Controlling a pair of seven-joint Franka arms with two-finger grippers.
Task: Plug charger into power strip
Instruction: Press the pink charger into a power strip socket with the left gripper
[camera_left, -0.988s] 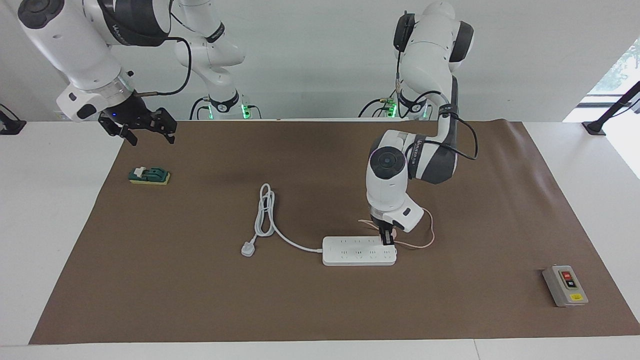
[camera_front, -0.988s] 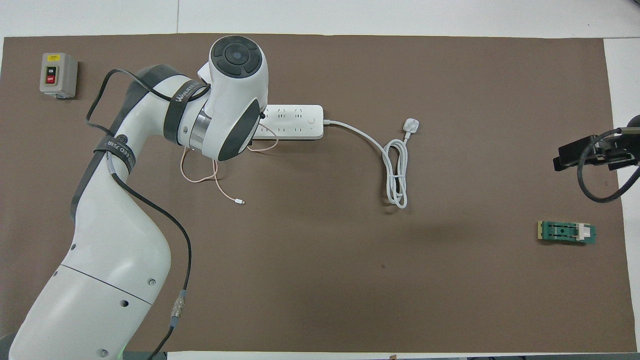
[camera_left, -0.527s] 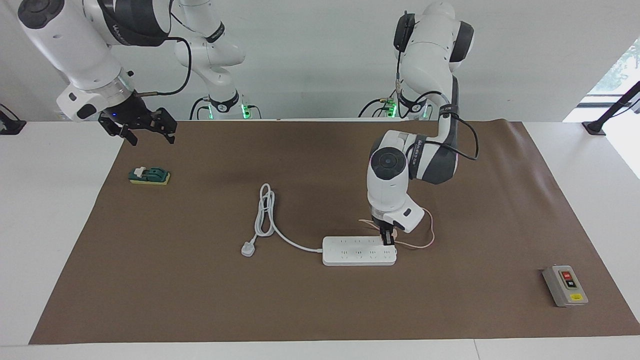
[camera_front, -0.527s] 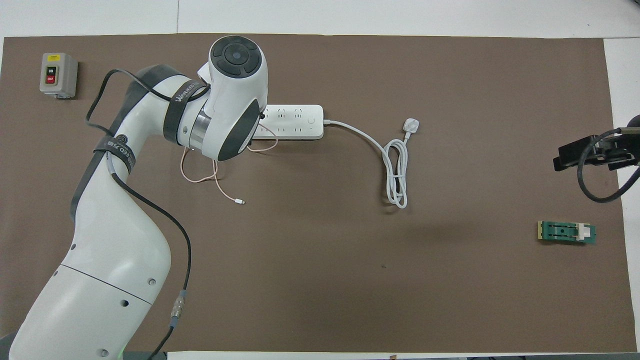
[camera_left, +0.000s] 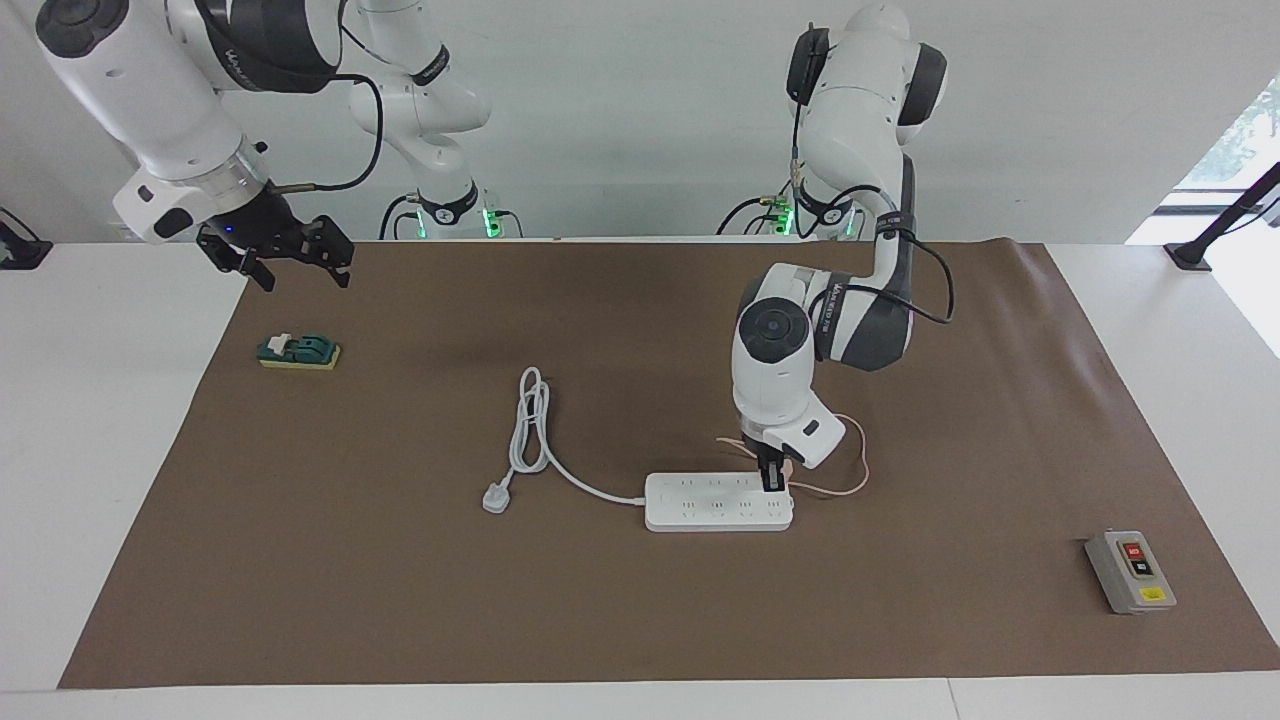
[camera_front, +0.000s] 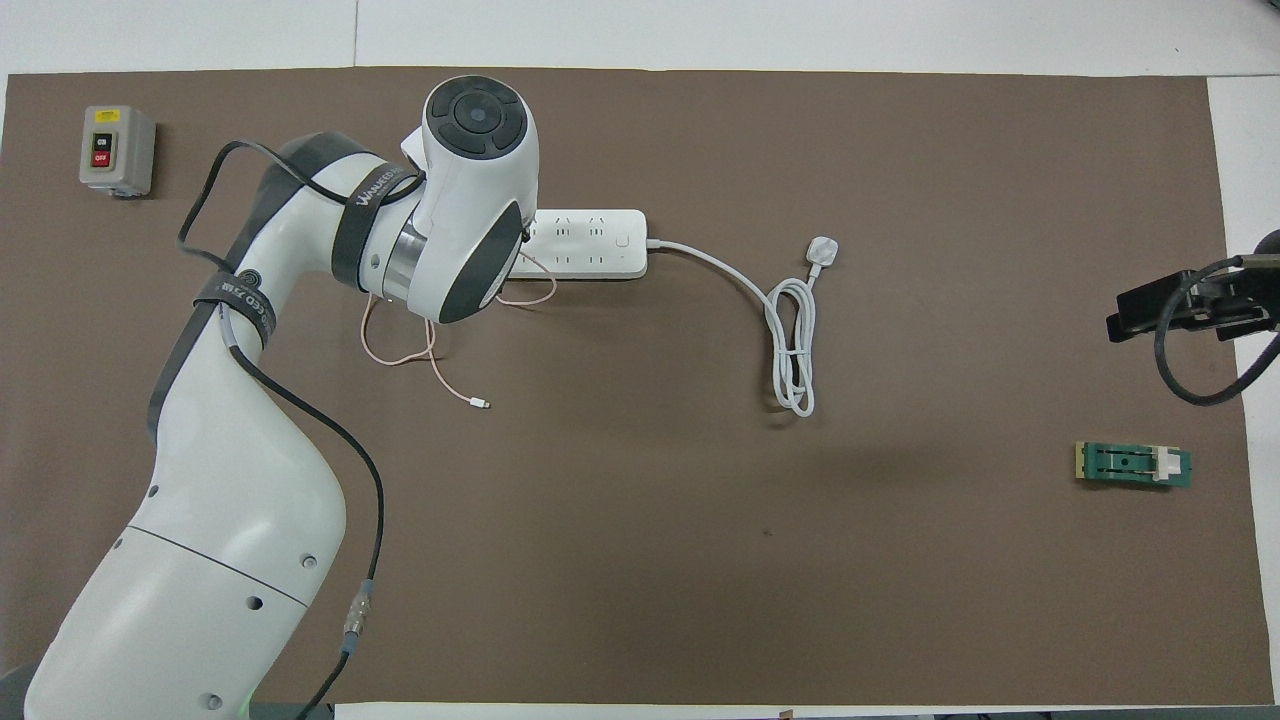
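The white power strip (camera_left: 715, 505) lies flat on the brown mat; it also shows in the overhead view (camera_front: 590, 245). My left gripper (camera_left: 773, 480) points straight down onto the strip's end toward the left arm's end of the table. It is shut on the pale-pink charger (camera_left: 788, 463), which is mostly hidden by the fingers. The charger's thin pink cable (camera_front: 400, 355) trails in loops on the mat nearer to the robots than the strip. In the overhead view the left wrist hides the gripper. My right gripper (camera_left: 300, 262) waits open and empty, raised over the mat's edge.
The strip's thick white cord (camera_left: 528, 425) coils toward the right arm's end and stops in a white three-pin plug (camera_left: 496, 497). A grey box with red and black buttons (camera_left: 1130, 570) sits toward the left arm's end. A small green block (camera_left: 298, 351) lies below the right gripper.
The left arm's wrist has shifted very slightly over the strip's end. The strip, cable and right arm have not moved.
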